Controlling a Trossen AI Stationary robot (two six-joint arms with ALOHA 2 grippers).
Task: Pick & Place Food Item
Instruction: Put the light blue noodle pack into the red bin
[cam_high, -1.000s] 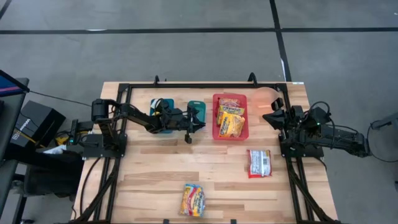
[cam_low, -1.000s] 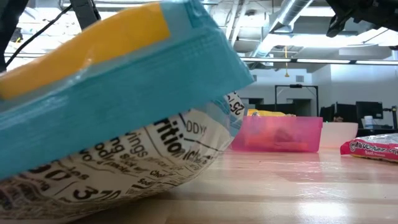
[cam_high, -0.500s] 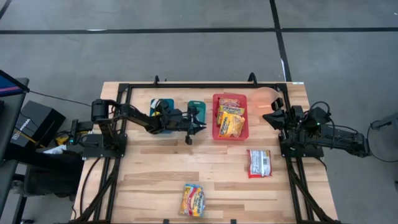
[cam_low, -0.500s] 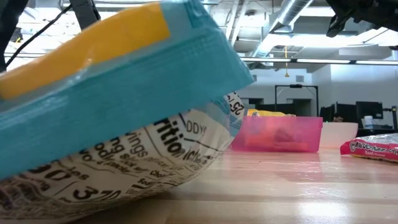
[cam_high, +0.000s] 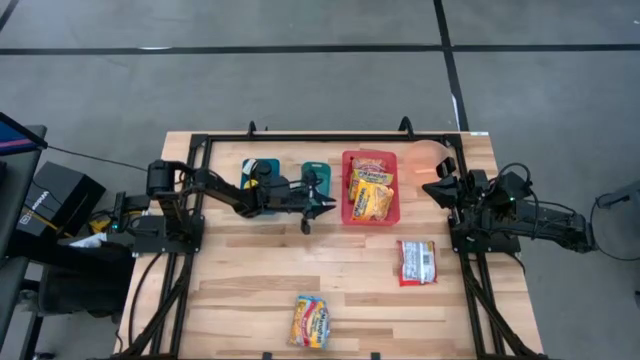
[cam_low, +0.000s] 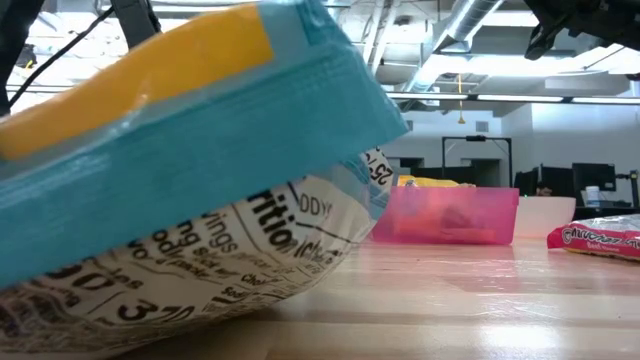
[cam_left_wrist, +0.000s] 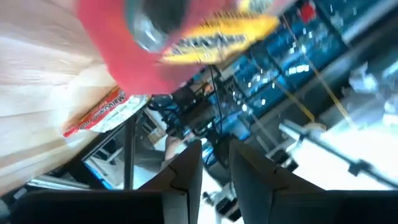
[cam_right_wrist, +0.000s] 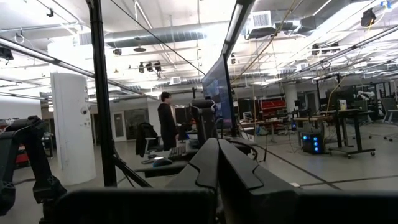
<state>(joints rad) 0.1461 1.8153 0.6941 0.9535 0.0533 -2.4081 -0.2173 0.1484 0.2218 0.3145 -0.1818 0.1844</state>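
The wooden table (cam_high: 250, 270) carries everything, and the left arm reaches across it so that the left gripper (cam_high: 318, 205) sits just short of the pink bin (cam_high: 346, 190), which already holds yellow packets. In the left wrist view its two fingers stand a narrow gap apart with nothing between them. The right gripper (cam_high: 441, 185) is folded back at the bin's far side, fingers pressed together, waiting. Two food items lie loose nearer the table's front edge, well away from both grippers: the red packet (cam_high: 416, 261) and the yellow-and-blue packet (cam_high: 311, 321). I judge the step in hand to be an empty-handed move near the bin; done well, the left gripper should close and lift clear of the rim before swinging toward the next packet. In the low view that packet's (cam_low: 180, 190) back shows part of a nutrition panel; brand names are too small to read.
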